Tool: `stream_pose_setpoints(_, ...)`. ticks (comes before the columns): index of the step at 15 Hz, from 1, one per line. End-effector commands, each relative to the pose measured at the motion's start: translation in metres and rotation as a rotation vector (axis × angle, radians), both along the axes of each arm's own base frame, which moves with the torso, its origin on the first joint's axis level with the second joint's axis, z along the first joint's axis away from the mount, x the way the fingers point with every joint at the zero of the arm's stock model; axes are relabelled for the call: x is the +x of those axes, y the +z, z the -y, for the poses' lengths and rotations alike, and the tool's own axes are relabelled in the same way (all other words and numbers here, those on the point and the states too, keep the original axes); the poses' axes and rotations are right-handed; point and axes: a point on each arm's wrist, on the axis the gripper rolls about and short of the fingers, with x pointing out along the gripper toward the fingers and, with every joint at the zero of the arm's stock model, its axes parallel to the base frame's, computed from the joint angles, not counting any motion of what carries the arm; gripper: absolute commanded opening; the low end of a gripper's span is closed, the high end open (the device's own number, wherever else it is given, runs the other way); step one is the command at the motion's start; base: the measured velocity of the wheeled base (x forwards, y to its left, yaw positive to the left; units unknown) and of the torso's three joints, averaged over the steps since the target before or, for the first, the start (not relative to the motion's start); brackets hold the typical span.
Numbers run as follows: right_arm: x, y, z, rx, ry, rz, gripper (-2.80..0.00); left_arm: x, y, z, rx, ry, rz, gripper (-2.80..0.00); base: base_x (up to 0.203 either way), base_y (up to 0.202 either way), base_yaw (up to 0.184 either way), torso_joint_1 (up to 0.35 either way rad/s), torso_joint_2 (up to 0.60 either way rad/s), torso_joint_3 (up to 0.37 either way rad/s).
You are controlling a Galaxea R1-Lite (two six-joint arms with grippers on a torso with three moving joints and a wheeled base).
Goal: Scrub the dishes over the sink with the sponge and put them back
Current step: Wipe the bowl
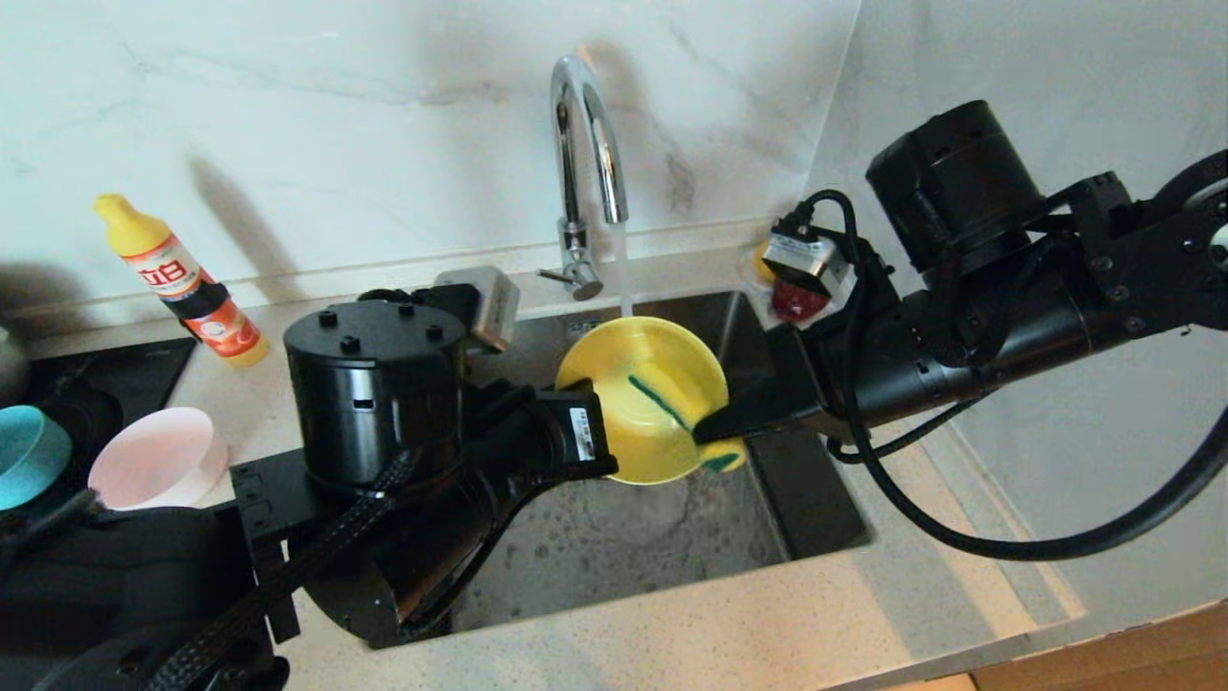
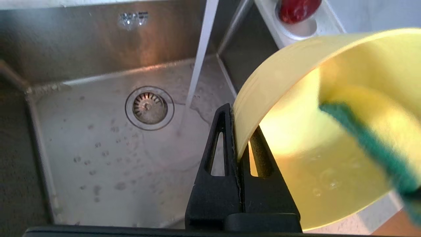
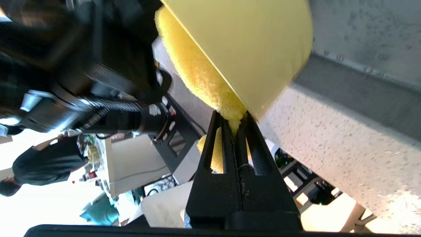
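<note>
Holding the yellow bowl [image 1: 643, 398] tilted over the sink [image 1: 662, 537], my left gripper [image 2: 237, 144] is clamped on its rim while tap water [image 1: 624, 269] runs just behind it. My right gripper [image 3: 234, 126] pinches the sponge [image 1: 715, 459], pressing it inside the bowl. The pink bowl [image 1: 158, 456] and blue bowl [image 1: 29, 451] sit on the counter [image 1: 672, 633] to the left.

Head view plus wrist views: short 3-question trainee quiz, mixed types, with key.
1. True or false: the left gripper is shut on the rim of the round yellow plastic bowl.
2. What does the right gripper hold? A) yellow foam sponge with green scouring layer B) red-labelled bottle C) pale pink bowl
3. Fill in: water runs from the curved chrome ____ into the steel sink.

Key: 1 true; 2 A; 3 tap.
</note>
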Motion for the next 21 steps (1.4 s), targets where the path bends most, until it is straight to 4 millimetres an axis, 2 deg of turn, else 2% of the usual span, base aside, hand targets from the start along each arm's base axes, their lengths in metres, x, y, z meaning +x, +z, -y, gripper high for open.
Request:
stream_pose_setpoints(1,-0.005,-0.008,-0.011,-0.016,0.036,-0.026,-2.8,0.003,0.002,-0.001,-0.009,0.014,0.007,-2.8,0.0,0.0,0.0,0.0,0.0,0.0)
stream_pose_setpoints(6,-0.01,-0.013,-0.034,-0.024,0.094,-0.025,-2.8,0.003,0.003,-0.001,-0.013,0.012,0.01,-2.8,0.0,0.0,0.0,0.0,0.0,0.0)
stream_pose_setpoints(12,-0.011,-0.015,-0.039,-0.028,0.105,-0.027,-2.8,0.005,0.002,0.001,-0.015,0.011,0.009,-2.8,0.0,0.0,0.0,0.0,0.0,0.0)
stream_pose_setpoints(15,-0.014,-0.01,-0.031,-0.023,0.09,-0.022,-2.8,0.005,0.003,0.0,-0.018,0.014,0.011,-2.8,0.0,0.0,0.0,0.0,0.0,0.0)
stream_pose_setpoints(21,-0.013,0.007,-0.001,0.006,0.015,0.015,-2.8,0.01,0.002,-0.007,-0.017,0.041,0.008,-2.8,0.0,0.0,0.0,0.0,0.0,0.0)
